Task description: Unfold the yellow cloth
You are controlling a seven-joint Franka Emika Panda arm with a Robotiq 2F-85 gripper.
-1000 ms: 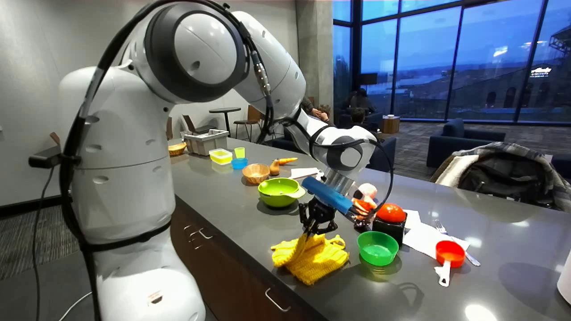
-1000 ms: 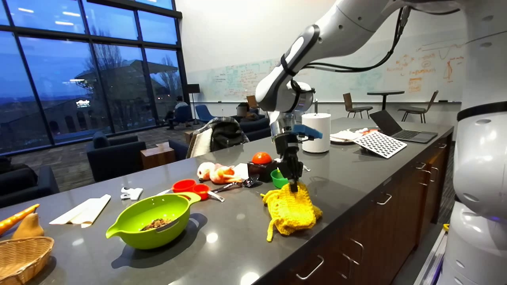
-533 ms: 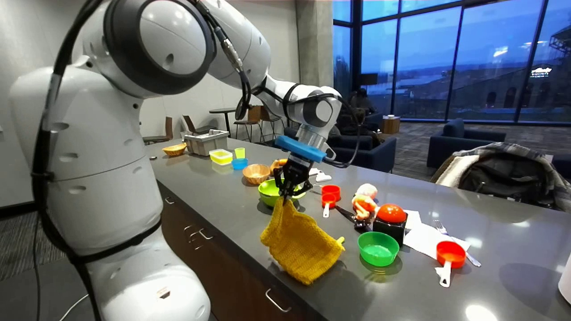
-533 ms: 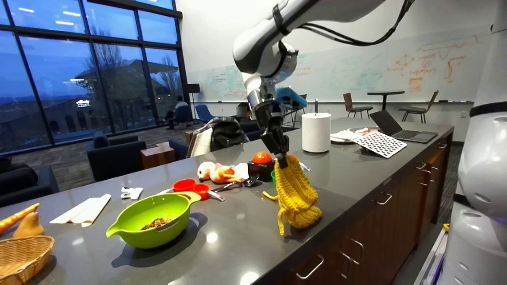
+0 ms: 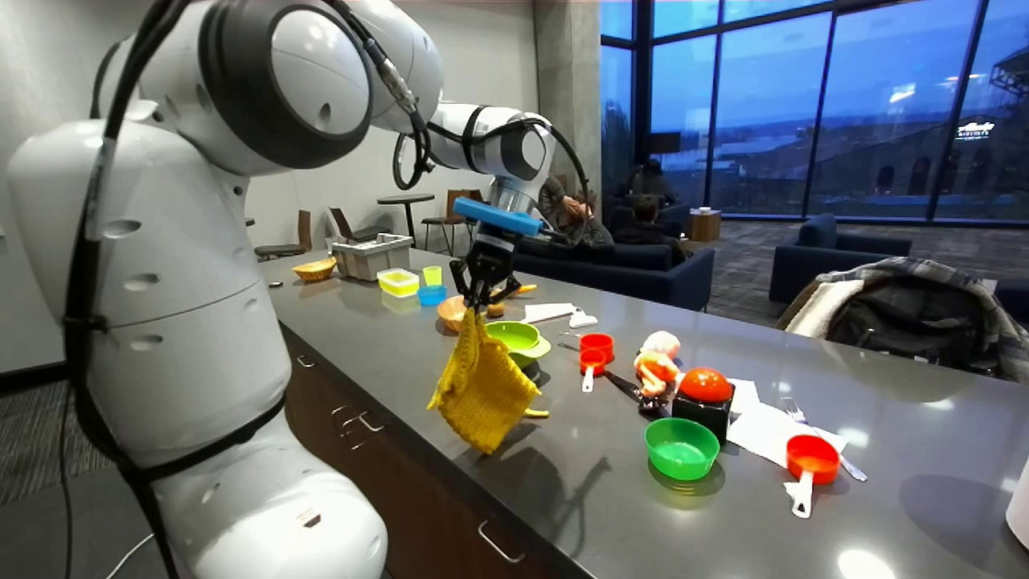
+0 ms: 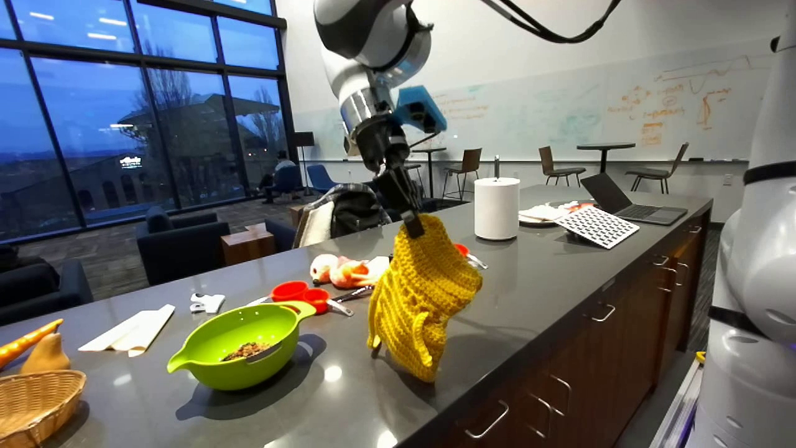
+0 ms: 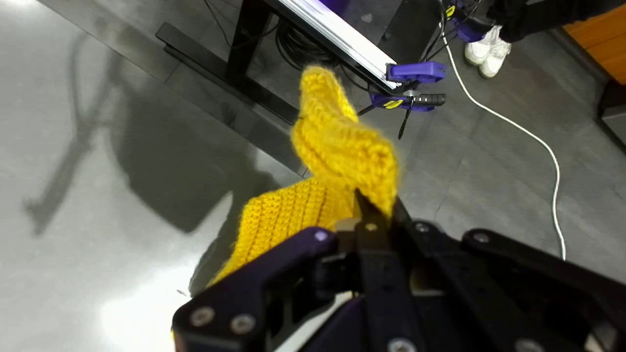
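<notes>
Cloth [image 6: 429,292], bright yellow and coarsely knitted, is hanging from the gripper [image 6: 413,225] over the bench [image 6: 535,280]. The gripper's jaws are standing close together, pinching a bit of the cloth near its top. In an exterior view the cloth is drooping in loose pleats, a thin strip dangling down its front; in the wrist view a slightly blurred flap is bulging up past the gripper's tips while a flatter panel is spreading below. Whether its lowest corner is touching the bench, the views are leaving unclear. A dark shadow [image 5: 526,482] is lying on the bench near it.

A lime-green bowl [image 6: 249,376] is sitting near the cloth, holding a brown, crumbly heap [image 6: 246,351]. Well apart from it, a small green bowl [image 5: 682,464] is standing just beside a black box [image 5: 698,416] topped by a red dome [image 5: 706,384]. A pink-and-orange toy [image 5: 657,367] is resting near that box, and a red measuring cup [image 5: 813,458] is lying near a fork [image 5: 793,411]. Two more red cups [image 5: 598,343] are sitting between the lime-green bowl and the toy. In an exterior view a wicker basket [image 6: 56,404] is standing beside a tan squash [image 6: 46,356] and a carrot [image 6: 30,341], while a white roll [image 6: 496,208] and a laptop [image 6: 656,213] are occupying the bench farther back. In the wrist view white shoes [image 7: 491,53] are showing on the floor [image 7: 464,146].
</notes>
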